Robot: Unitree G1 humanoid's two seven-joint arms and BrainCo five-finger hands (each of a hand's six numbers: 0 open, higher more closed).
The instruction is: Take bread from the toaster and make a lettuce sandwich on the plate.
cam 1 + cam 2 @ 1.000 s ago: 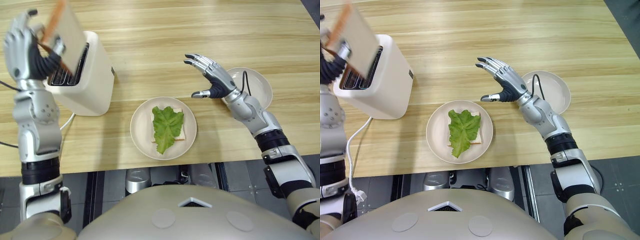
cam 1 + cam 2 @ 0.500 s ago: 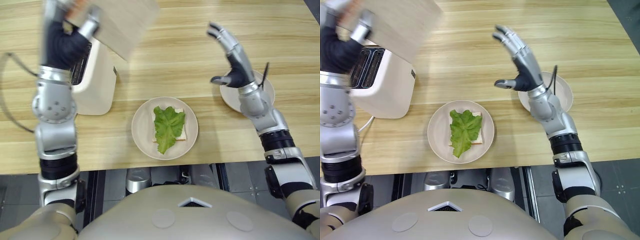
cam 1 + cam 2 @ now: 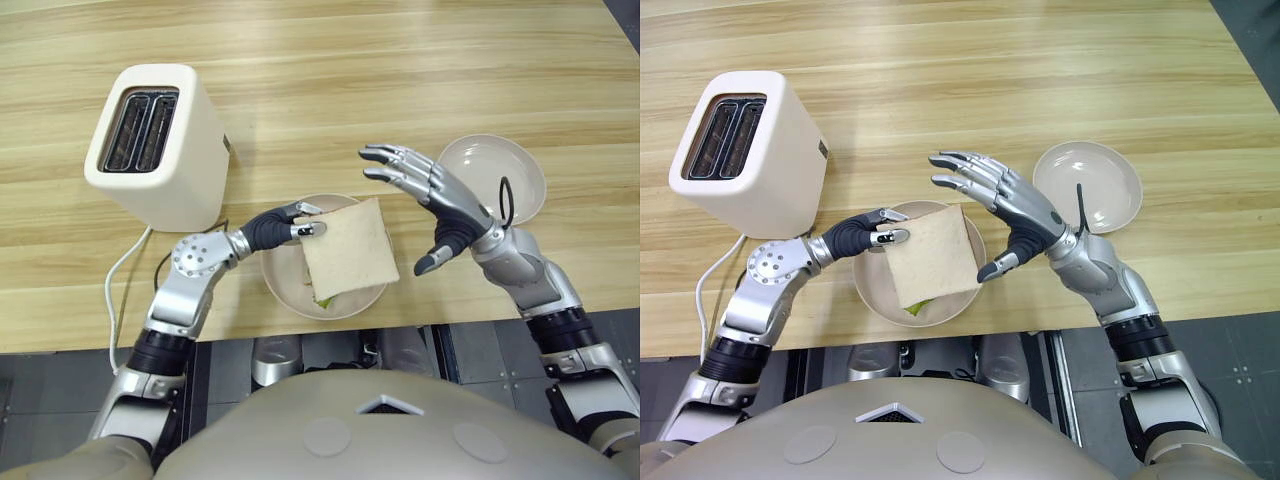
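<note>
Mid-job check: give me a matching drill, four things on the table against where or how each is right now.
Things:
1. toaster
2. bread slice
3. right hand
4. small plate

Places or states:
A. open, just right of the bread
B. standing at far left
C. held by the left hand over the big plate
D. lying at far right

Pairs: 1-B, 2-C, 3-A, 4-D

The bread slice (image 3: 348, 248) in the left hand (image 3: 275, 228) covers nearly all the lettuce (image 3: 919, 307); a green sliver shows. I cannot tell whether they touch.
</note>
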